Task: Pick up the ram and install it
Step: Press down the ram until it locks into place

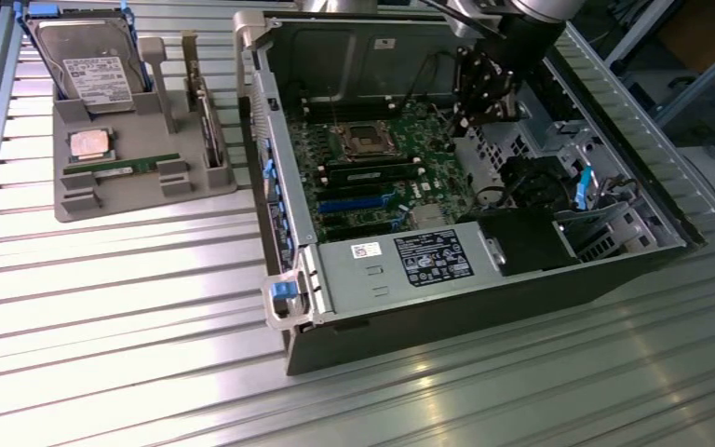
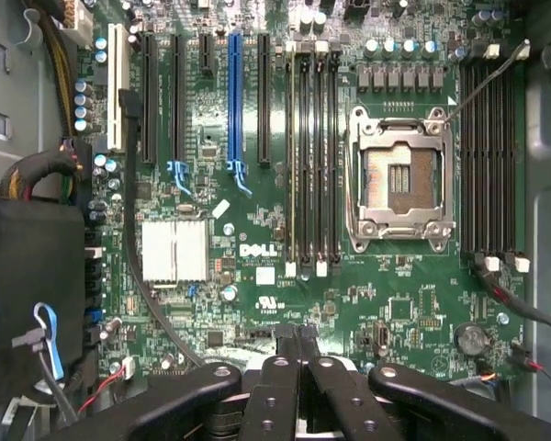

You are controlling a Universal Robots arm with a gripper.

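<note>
Exterior view: an open computer case [image 1: 457,186] lay on its side on a ribbed metal surface [image 1: 122,326], with the green motherboard [image 1: 383,177] exposed inside. The arm's gripper [image 1: 476,88] hung inside the case, above the far part of the board. To the exterior view's left, a grey parts tray [image 1: 146,182] stood well apart from the gripper. In a slot of that tray lay the ram [image 1: 122,168], a narrow green stick with a small white label, untouched. Just beyond it in the tray sat a square silver processor chip [image 1: 89,144], and a hard drive [image 1: 90,70] leaned upright at the tray's far end (a wider green card [image 1: 209,121] stood on edge beside them).

Wrist view: the gripper [image 2: 297,344] had its fingers [image 2: 280,372] pressed together, holding nothing. Beneath them lay the motherboard [image 2: 349,303], with the empty processor socket [image 2: 400,179], black memory slots [image 2: 312,156] alongside it, a blue expansion slot [image 2: 235,96] and a silver heatsink [image 2: 174,250].
</note>
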